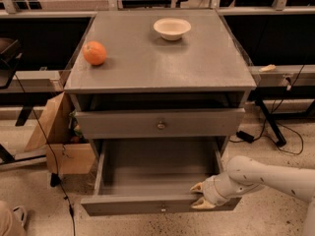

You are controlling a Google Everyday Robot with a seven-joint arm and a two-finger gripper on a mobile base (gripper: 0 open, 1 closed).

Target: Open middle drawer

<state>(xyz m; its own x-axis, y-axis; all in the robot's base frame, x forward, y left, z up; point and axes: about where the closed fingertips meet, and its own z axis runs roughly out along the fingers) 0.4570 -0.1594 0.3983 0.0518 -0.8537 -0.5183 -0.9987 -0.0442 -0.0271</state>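
Here we are seeing the middle drawer [147, 173] sitting pulled far out at lower centre, and the gripper [198, 195] resting at its front edge, lower right, fingers narrowly parted.

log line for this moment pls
middle drawer: pulled out | gripper: at its front edge, right of knob | cabinet top: orange, bowl

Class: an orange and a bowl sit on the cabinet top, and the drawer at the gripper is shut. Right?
No: the camera view shows the drawer at the gripper pulled out. The orange and bowl do sit on the cabinet top.
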